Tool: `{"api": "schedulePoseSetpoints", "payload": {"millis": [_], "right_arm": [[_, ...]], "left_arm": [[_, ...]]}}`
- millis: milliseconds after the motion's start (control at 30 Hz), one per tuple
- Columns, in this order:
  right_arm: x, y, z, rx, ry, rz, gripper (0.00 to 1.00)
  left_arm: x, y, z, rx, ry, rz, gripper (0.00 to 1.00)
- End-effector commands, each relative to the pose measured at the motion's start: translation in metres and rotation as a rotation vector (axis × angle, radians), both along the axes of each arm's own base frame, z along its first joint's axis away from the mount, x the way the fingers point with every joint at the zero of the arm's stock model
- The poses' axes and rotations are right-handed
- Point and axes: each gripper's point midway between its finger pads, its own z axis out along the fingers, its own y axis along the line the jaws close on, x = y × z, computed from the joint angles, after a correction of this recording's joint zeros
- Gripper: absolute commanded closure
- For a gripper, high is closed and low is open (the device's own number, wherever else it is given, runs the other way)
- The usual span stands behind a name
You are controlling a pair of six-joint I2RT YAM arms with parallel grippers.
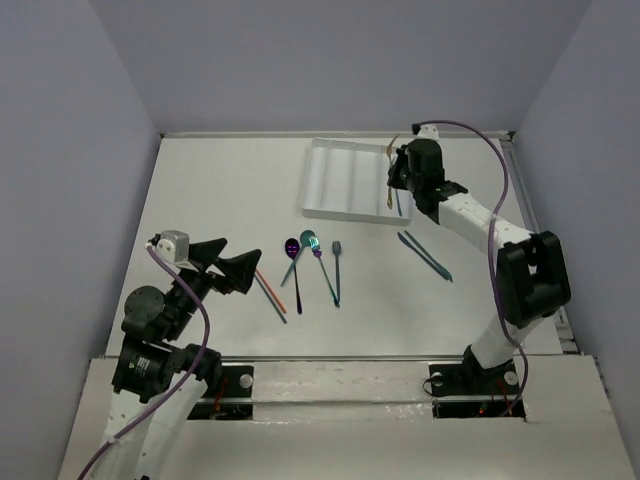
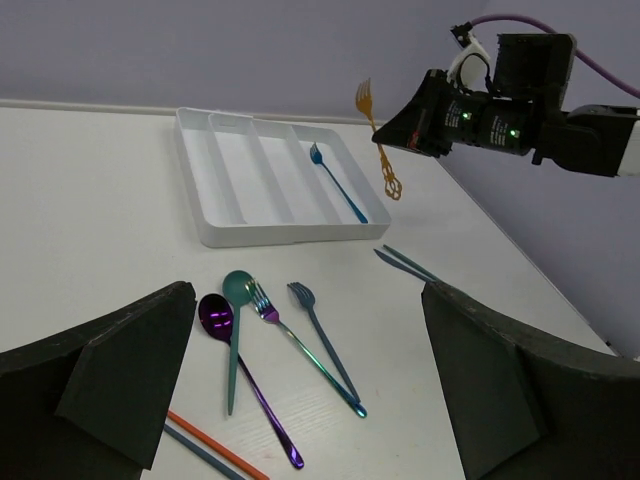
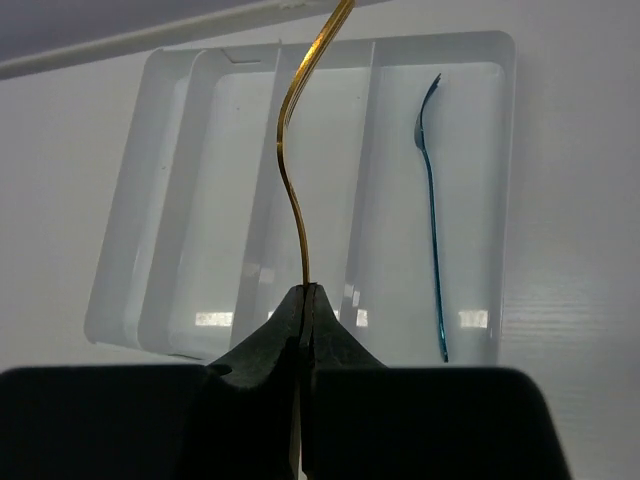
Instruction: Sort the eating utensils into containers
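My right gripper (image 3: pixel 308 290) is shut on the handle of a gold fork (image 3: pixel 295 150), which hangs in the air over the white tray (image 3: pixel 200 200) with its tines up. In the tray's rightmost compartment lies a blue fork (image 3: pixel 430 220). From above, the right gripper (image 1: pixel 395 182) is over the tray's (image 1: pixel 335 180) right end. My left gripper (image 1: pixel 232 262) stands open and empty, left of a purple spoon (image 2: pixel 240 370), a teal spoon (image 2: pixel 235 320), an iridescent fork (image 2: pixel 300 345) and a dark blue fork (image 2: pixel 325 340) on the table.
An orange chopstick (image 1: pixel 268 290) and a teal one beside it lie just right of the left fingers. Two teal knives (image 1: pixel 425 255) lie to the right, below the tray. The right arm's purple cable (image 1: pixel 495 150) loops above its forearm. Walls close in the table on three sides.
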Motion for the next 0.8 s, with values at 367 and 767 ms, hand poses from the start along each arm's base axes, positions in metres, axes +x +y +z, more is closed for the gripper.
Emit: {"api": "schedulePoseSetpoints", "payload": {"millis": [367, 767], "right_arm": [[0.070, -0.017, -0.054, -0.112, 0.118, 0.128, 1.00], [0.092, -0.029, -0.074, -0.150, 0.174, 0.057, 0.71]], "left_arm": [[0.006, -0.009, 0.001, 0.011, -0.011, -0.037, 0.01], [0.006, -0.009, 0.002, 0.011, -0.015, -0.040, 0.01]]}}
